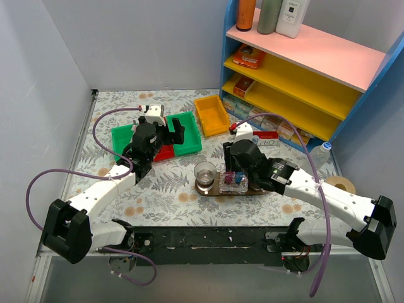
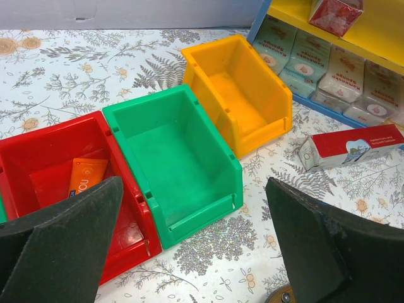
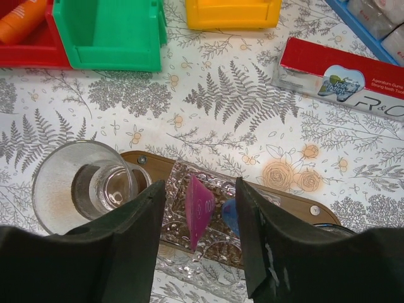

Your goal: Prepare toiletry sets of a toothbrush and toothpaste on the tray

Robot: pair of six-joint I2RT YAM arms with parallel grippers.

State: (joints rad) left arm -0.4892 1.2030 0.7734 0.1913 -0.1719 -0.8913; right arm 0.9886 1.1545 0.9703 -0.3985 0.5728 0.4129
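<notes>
The dark wooden tray [image 3: 287,205] lies on the fern-print table, also seen as tray [image 1: 214,189] from above. On it stand a round glass cup [image 3: 85,186] and a clear textured glass holder [image 3: 208,252]. A magenta-pink toothpaste tube [image 3: 199,208] and a blue toothpaste tube [image 3: 228,216] stand upright in the holder. My right gripper [image 3: 201,196] hangs open over the holder, its fingers [image 3: 126,240] on either side of the pink tube without touching it. My left gripper [image 2: 194,189] is wide open and empty over the front of the green bin [image 2: 170,158]. No toothbrush is in view.
A red bin [image 2: 38,158] holding an orange packet [image 2: 87,177] sits left of the green bin, a yellow bin [image 2: 237,95] to its right. A red-and-white toothpaste box [image 3: 341,76] lies behind the tray. A shelf unit [image 1: 297,69] stands at the back right, a tape roll [image 1: 341,184] on the right.
</notes>
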